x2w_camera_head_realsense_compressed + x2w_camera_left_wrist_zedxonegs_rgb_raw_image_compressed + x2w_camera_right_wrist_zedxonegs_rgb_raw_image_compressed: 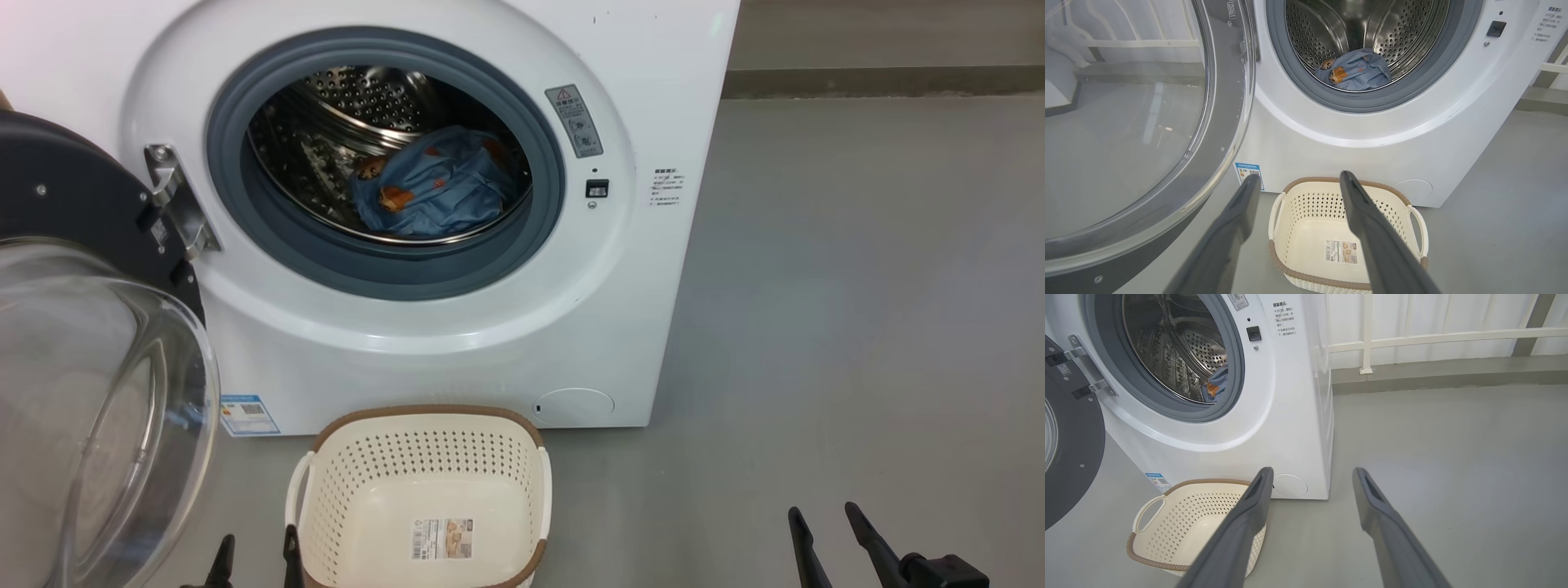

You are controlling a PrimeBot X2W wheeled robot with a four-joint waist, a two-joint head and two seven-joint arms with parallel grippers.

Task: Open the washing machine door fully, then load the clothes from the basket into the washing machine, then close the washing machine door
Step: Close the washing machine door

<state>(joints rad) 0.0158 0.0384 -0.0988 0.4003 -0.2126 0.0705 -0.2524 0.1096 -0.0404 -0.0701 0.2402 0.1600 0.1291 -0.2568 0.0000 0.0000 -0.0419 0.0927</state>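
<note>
Head view: right claw (820, 508) low, spread wide.

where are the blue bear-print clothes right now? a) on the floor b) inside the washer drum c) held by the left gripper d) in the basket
b: the clothes lie in the drum of the washing machine, and the basket holds nothing but its label.

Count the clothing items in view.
1: a blue printed bundle of clothes lies in the drum of the washing machine. The basket holds no clothes. The bundle may hide more pieces.
</note>
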